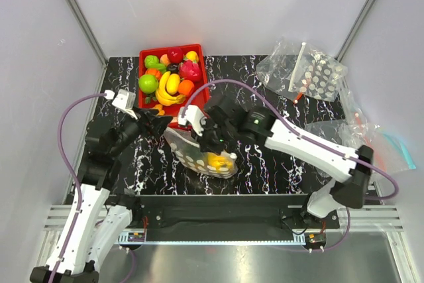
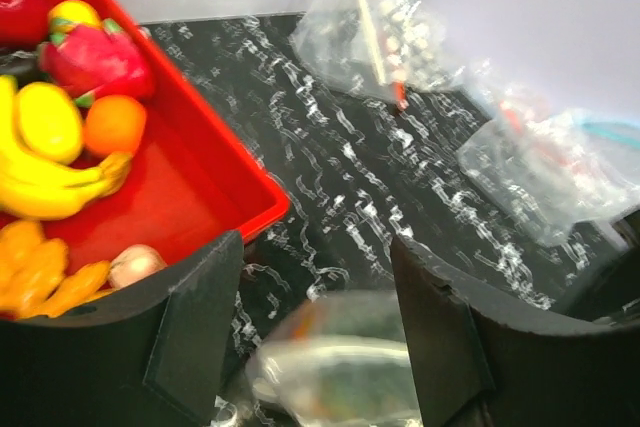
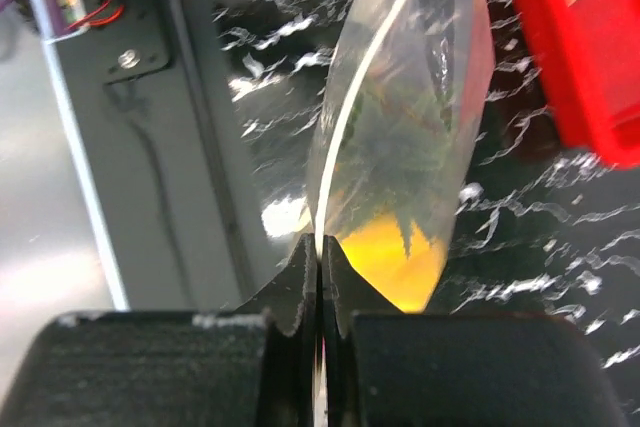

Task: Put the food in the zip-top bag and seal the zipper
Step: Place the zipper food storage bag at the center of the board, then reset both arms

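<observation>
Right claw (image 3: 318,252) pinching zipper (image 3: 345,107); pineapple (image 3: 395,222) inside bag (image 3: 450,77) just beyond

Plain white walls (image 1: 218,4) enclose a black marbled table (image 1: 156,165).

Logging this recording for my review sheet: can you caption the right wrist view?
The jaws pinch the zipper of the zip-top bag, pineapple inside; red tray alongside.

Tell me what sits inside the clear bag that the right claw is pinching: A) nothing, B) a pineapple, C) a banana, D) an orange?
B: through the bag pinched shut by the right gripper, spiky green leaves over an orange-yellow body show a pineapple.
</observation>
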